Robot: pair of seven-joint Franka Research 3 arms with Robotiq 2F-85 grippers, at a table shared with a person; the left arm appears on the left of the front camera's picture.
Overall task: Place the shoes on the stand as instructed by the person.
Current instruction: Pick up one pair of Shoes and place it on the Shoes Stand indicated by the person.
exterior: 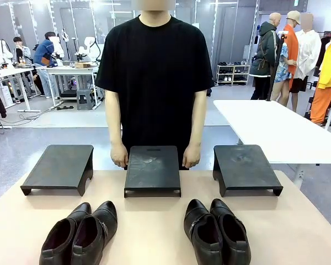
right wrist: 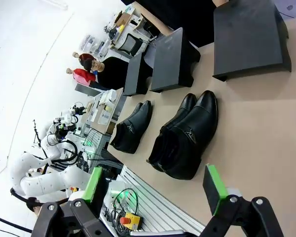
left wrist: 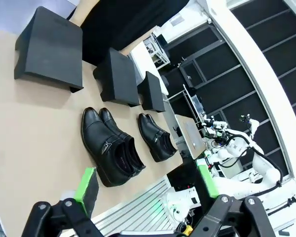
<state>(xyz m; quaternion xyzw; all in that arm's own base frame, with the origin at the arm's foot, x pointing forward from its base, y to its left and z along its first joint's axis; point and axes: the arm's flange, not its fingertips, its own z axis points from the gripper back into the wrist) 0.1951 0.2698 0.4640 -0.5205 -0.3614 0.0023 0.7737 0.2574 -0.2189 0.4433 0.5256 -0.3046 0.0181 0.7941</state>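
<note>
Left jaws and right jaws both released, spread wide, nothing between them. On the surface [exterior: 154,218]: left pair [exterior: 80,234] at 7 o'clock, right pair [exterior: 217,232] at 5, toes toward the person [exterior: 154,72] at 12. Shoes in each pair touch. Three stands [exterior: 59,167] in a row beyond, bare. Hands [exterior: 119,155] flank the middle stand [exterior: 153,170]. Judgement: polished leather is slick, the upper stiff, weight modest. Pinch the heel collar, one finger inside.

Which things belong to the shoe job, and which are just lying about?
Job: left pair of shiny black leather dress shoes; right pair alike; low black stands: left, middle, right; person in black T-shirt.
Lying about: long white side table; far shelf rack.
</note>
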